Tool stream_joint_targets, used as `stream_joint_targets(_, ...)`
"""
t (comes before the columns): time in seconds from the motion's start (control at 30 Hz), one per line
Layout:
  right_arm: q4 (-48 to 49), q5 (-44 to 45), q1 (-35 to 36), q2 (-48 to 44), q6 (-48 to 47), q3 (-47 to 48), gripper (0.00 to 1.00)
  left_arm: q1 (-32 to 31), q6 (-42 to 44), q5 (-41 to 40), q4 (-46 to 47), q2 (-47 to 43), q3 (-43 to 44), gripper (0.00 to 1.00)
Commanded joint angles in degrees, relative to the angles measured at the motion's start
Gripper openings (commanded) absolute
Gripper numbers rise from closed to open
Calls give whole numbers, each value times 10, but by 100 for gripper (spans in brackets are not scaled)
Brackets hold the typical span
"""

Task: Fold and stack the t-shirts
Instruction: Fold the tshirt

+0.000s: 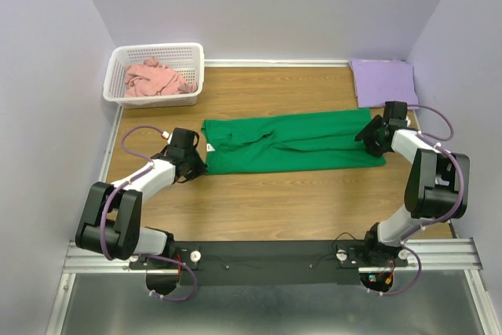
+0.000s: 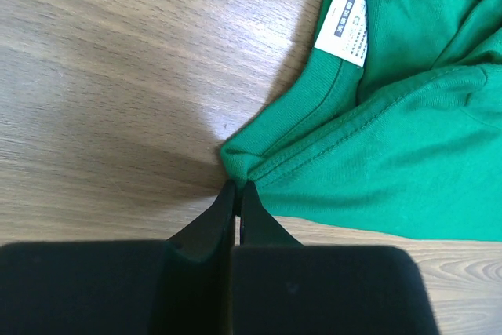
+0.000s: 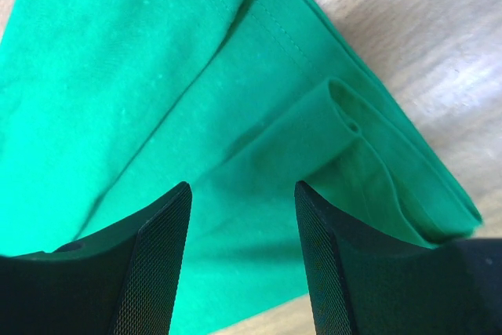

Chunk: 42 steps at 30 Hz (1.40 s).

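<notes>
The green t-shirt (image 1: 294,141) lies folded into a long band across the middle of the table, its white neck label (image 2: 345,25) at the left end. My left gripper (image 2: 238,183) is shut on the shirt's left corner at the collar edge (image 2: 239,161); it shows at the shirt's left end in the top view (image 1: 194,164). My right gripper (image 3: 243,190) is open just above the shirt's right end (image 3: 259,147); it shows in the top view (image 1: 369,137). The lavender t-shirt (image 1: 383,81) lies folded at the back right. The pink t-shirt (image 1: 157,78) is crumpled in the basket.
A white lattice basket (image 1: 119,67) stands at the back left corner. Purple walls close the table on the left, back and right. The black rail (image 1: 267,256) with the arm bases runs along the near edge.
</notes>
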Motion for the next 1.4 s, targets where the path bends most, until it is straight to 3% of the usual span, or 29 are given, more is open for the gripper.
stream_joint_targets(0.0, 36, -20, -7, 28, 21, -4, 63, -1, 16, -38, -30, -7, -13, 2)
stream_joint_targets(0.47, 37, -37, -18, 125, 25, 142, 63, -1, 22, -44, -39, -15, -15, 2)
stream_joint_targets(0.63, 36, -34, -22, 115, 25, 161, 63, -1, 25, -45, -42, -17, -15, 2)
stream_joint_targets(0.73, 23, -13, -29, 79, 8, 141, 63, 0, 26, -44, -43, -22, -13, 2)
stream_joint_targets(1.0, -123, 90, -71, -38, -17, 58, 63, 0, 25, -49, -52, -37, -8, 2)
stream_joint_targets(1.2, -141, 54, -116, -88, -22, -13, 63, -1, 26, -48, -59, -52, -5, 2)
stream_joint_targets(1.37, -118, -10, -116, -70, -9, -28, 62, 0, 33, -50, -61, -58, -4, 2)
